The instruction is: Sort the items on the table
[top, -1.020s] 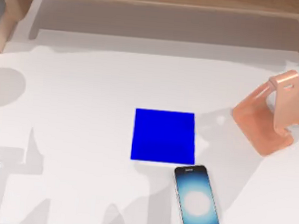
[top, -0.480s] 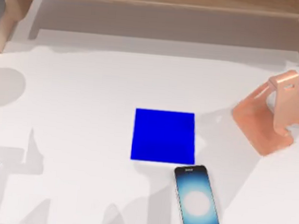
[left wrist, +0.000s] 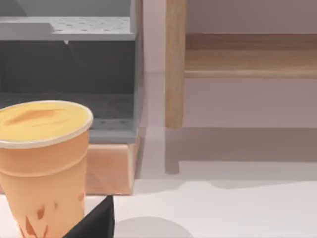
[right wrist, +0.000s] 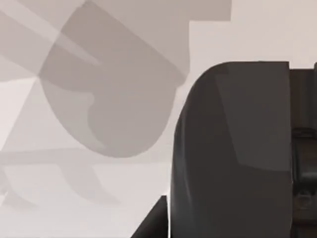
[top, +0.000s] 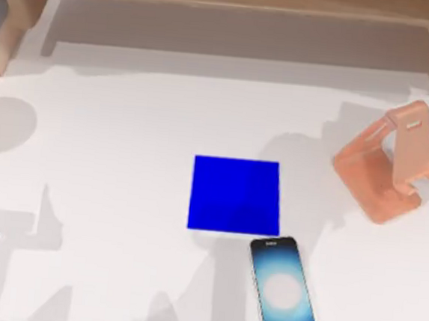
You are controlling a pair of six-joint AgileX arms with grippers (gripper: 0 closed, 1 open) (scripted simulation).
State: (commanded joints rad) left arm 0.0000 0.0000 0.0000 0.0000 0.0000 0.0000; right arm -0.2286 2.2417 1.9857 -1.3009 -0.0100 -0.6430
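White table (top: 113, 121): broad flat top, carrying all listed below.

Phone (top: 284, 293): black frame, glowing blue-white screen, lying flat at the lower centre-right of the top view, just below the blue pad's lower right corner, untouched.

Blue pad (top: 235, 195): square, centre of frame, bare.

Copper-pink stand (top: 391, 161): angled, right side of frame, nothing on it.

Mouse (right wrist: 233, 148): a dark grey rounded body close against the right wrist camera, judged to be this item, raised over the table's shadows.

Right hand (right wrist: 301, 168): dark parts beside the mouse; it is closed on the mouse, holding it up off the table.

Left hand (left wrist: 94, 223): a black wedge low in the left wrist view, parked by an orange cup (left wrist: 44, 158) and the wooden shelf frame (left wrist: 176, 64); state cannot be told.

Step in hand, as judged: the mouse is being carried toward its place, the phone not yet sorted.

Next move calls for: bringing the mouse over the pad and setting it down level, then a clean approach to the phone for the stand.
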